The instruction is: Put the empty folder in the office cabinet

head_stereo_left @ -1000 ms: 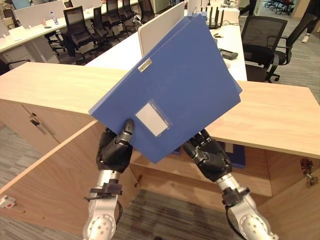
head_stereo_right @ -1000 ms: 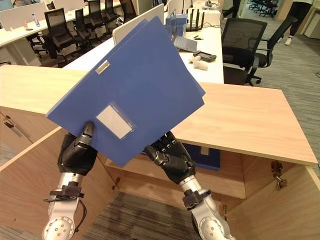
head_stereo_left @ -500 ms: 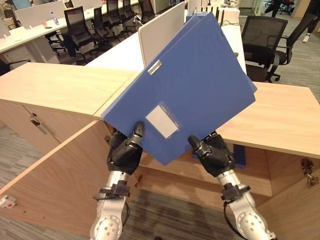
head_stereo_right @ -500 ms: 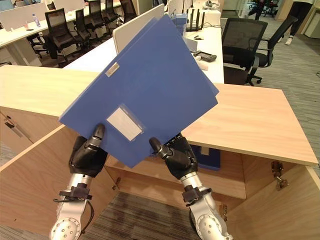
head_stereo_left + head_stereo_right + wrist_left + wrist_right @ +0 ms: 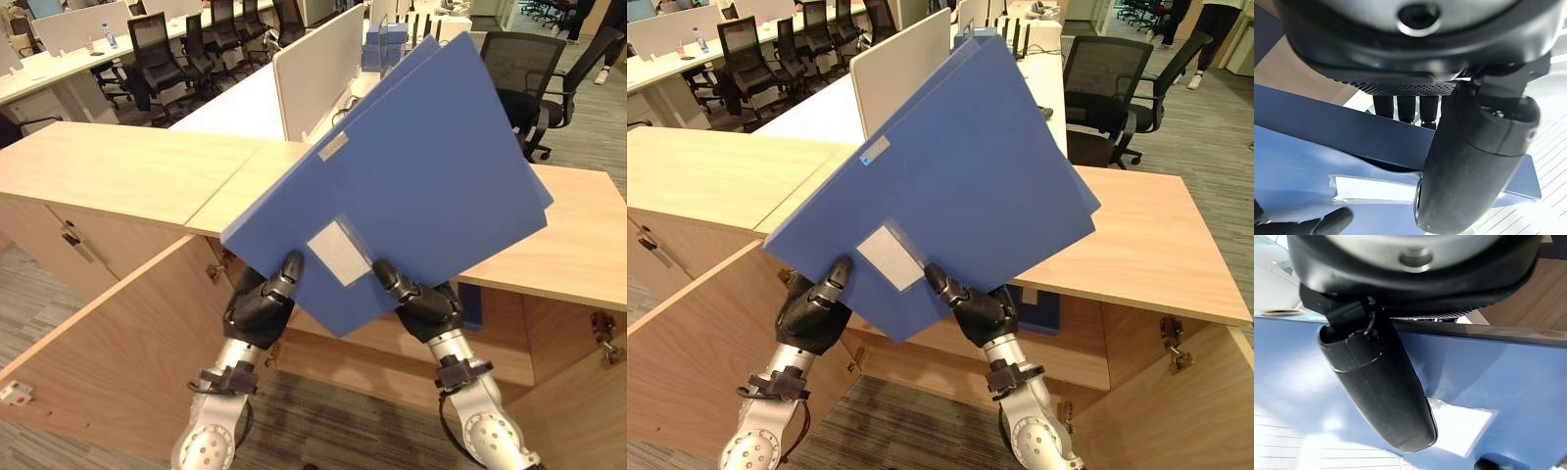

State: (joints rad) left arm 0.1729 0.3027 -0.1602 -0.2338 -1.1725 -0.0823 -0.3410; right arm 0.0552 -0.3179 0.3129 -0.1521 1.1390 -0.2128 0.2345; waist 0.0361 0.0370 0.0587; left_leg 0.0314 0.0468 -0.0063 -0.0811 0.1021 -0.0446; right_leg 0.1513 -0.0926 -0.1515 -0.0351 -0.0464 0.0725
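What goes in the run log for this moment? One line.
folder: held tilted above cabinet top | left hand: pinching lower edge | right hand: open around lower edge | cabinet doors open | not yet stored

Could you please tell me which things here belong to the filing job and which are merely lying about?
Job: blue folder, pinched by left hand only; open office cabinet.
Lying about: office chairs, desk divider, water bottle.

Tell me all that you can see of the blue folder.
The blue folder is large, flat and closed, with a matte, board-like cover that bears a clear label pocket and a small pale tag. It is held tilted in the air above the open wooden cabinet. The left hand pinches its lower edge and the right hand is open around it, thumbs on the front.
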